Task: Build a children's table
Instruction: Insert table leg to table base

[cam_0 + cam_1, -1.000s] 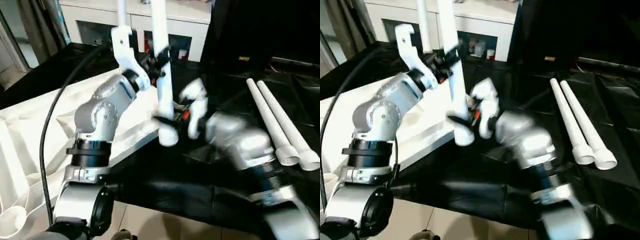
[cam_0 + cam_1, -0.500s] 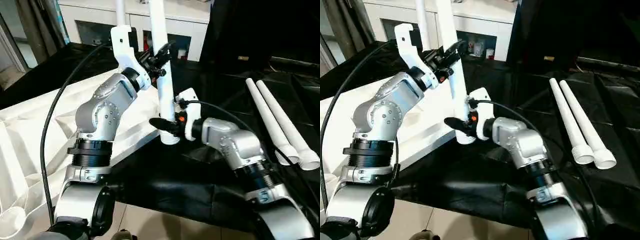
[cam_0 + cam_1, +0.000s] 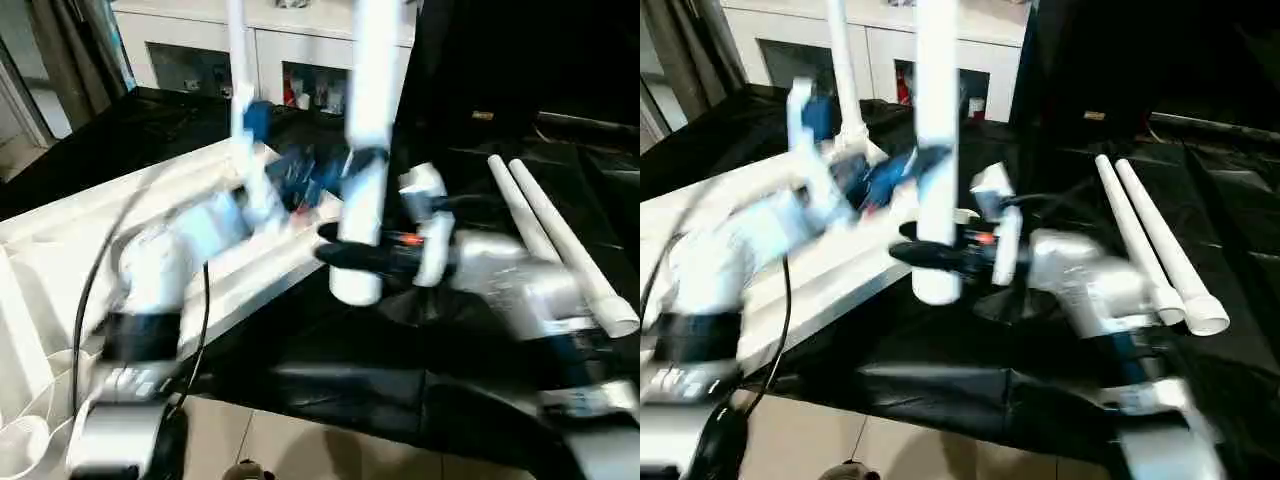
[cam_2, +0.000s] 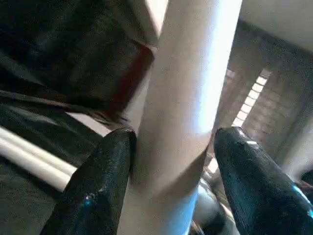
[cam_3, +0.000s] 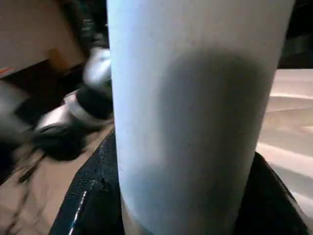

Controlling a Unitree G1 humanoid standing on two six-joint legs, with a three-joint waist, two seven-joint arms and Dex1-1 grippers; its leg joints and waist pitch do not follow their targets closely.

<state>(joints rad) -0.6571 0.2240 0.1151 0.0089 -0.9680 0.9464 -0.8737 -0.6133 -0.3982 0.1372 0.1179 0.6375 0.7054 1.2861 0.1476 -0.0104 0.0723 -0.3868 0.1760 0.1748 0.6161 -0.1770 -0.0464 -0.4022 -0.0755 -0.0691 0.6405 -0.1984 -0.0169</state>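
A black-covered work surface [image 3: 330,380] fronts a white cabinet [image 3: 300,40]. The right gripper [image 3: 345,255] pinches a white leg [image 3: 365,150] near its lower end, holding it upright, presumably for seating into the upturned tabletop [image 3: 60,230] just beside it. The left gripper [image 4: 168,161] straddles the leg higher up; its wrist view shows one finger [image 4: 98,191] touching, the other apart. Two spare legs [image 3: 560,240] lie well beyond the right gripper.
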